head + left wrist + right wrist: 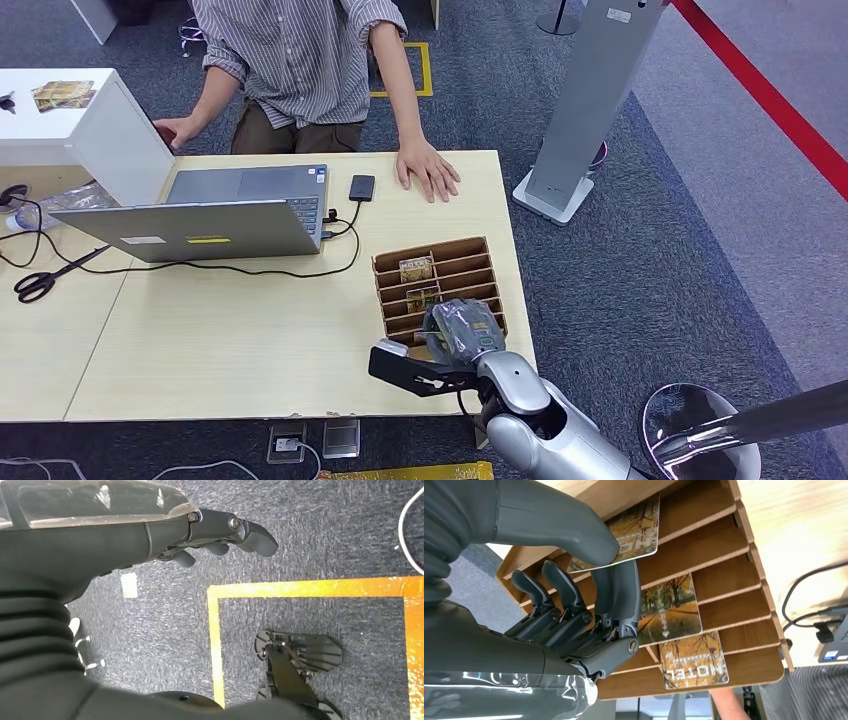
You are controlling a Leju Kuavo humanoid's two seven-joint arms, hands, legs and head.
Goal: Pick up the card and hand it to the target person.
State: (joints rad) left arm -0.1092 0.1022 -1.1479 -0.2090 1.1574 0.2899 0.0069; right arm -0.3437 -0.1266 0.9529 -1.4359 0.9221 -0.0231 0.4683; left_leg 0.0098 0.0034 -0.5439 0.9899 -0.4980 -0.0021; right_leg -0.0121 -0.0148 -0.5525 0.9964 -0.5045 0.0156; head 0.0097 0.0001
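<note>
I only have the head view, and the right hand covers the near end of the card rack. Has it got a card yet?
Observer: Yes. The right wrist view shows the right hand pinching a card, with the thumb on its printed face and the fingers beneath.
Operator: Is it clear of the rack?
Observer: No, the card lies against the dividers of the rack and is not lifted out.
Operator: And the left hand?
Observer: In the left wrist view the left hand hangs over the carpet, curled in and holding nothing.
</note>
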